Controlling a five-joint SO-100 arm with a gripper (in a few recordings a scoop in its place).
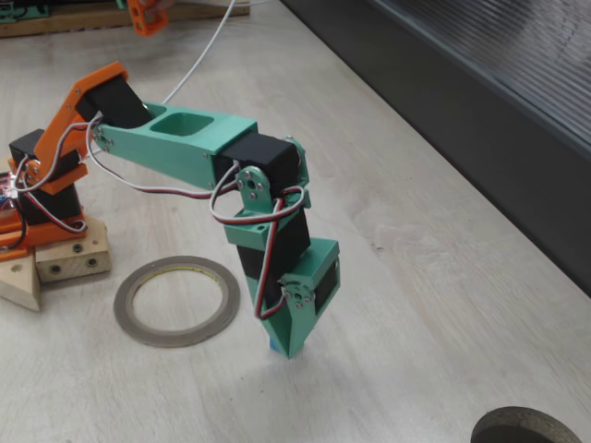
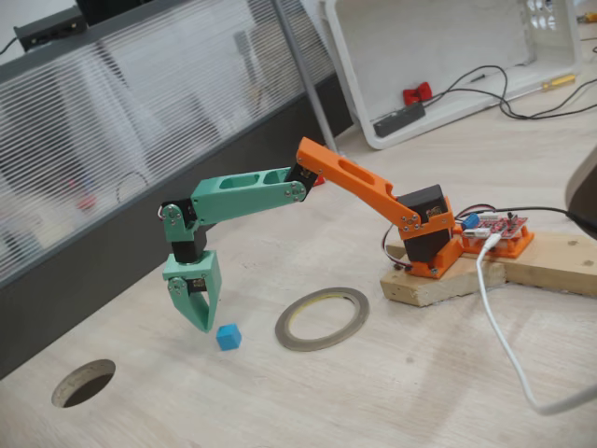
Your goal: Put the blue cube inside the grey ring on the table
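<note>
Pale wood-grain surface (image 1: 443, 268) under everything, with a dark grey ribbed strip (image 1: 480, 83) along its far edge in both fixed views.

Green and orange arm (image 2: 280, 187) reaching out from an orange base on wooden blocks (image 2: 438, 280), forearm bent down steeply, gripper (image 2: 200, 322) pointing at the surface with its tip just above it.

Blue cube (image 2: 228, 337) lying flat on the surface, seen fully in a fixed view where the cube is just beside the gripper tip, to the right of it, apparently apart and not between the fingers. Seen from the opposite side, only a tiny blue sliver (image 1: 275, 345) at the left lower edge of the gripper (image 1: 294, 349), the rest hidden behind the green body.

Grey ring (image 2: 322, 318) flat on the surface, between the cube and the wooden blocks, near the cube but not touching it; yellowish inner rim visible in both views (image 1: 176, 301). Hole of the ring showing bare surface.

Gripper fingers drawn close to a narrow point, nothing held; whether fully closed, cannot tell for sure from these angles.

Round hole (image 2: 84, 383) in the surface at lower left of a fixed view; dark rough round object (image 1: 526, 426) at the bottom right edge of the other view. White cable (image 2: 504, 345) running from the base across the surface.
</note>
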